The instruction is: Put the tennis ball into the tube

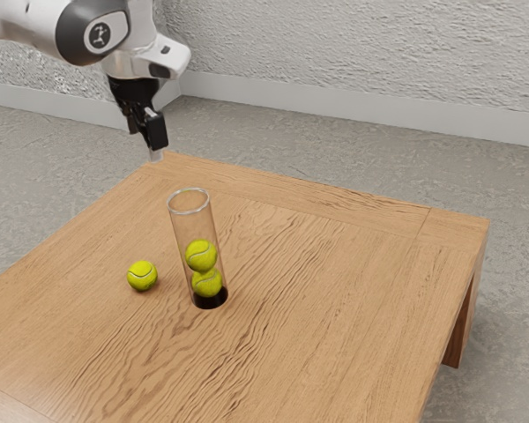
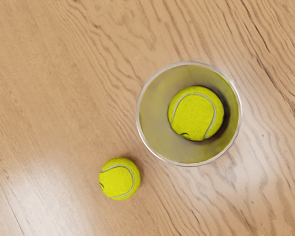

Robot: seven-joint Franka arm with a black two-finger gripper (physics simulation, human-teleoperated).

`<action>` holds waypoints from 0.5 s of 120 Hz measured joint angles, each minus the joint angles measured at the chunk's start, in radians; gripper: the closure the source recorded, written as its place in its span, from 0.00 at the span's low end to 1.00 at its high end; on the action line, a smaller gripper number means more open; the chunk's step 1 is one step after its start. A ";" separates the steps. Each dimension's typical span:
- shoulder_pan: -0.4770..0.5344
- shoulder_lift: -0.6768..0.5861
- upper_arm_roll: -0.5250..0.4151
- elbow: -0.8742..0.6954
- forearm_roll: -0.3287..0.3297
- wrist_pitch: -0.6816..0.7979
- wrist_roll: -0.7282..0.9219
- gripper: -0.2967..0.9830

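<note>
Though transparent, a rimmed cylindrical tube beside the loose, seamed ball — jaws' state unclear.

Tabletop grained wood, faint sheen; tube clear, glossy; balls fuzzy, matt.

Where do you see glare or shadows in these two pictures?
Wrist view: a whitish glare on the table, bright sheen just outside the tube, a soft shadow beside the loose ball; exterior view: fainter sheen at the table's near left, only a slight shadow by that ball.
</note>
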 joint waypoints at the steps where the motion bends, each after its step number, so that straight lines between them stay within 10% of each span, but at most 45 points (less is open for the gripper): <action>1: 0.000 0.000 0.000 0.000 0.000 0.000 0.003 0.23; 30: 0.014 -0.041 0.006 -0.171 -0.004 0.006 0.064 0.23; 60: 0.128 -0.086 0.007 -0.482 -0.157 0.234 0.100 0.23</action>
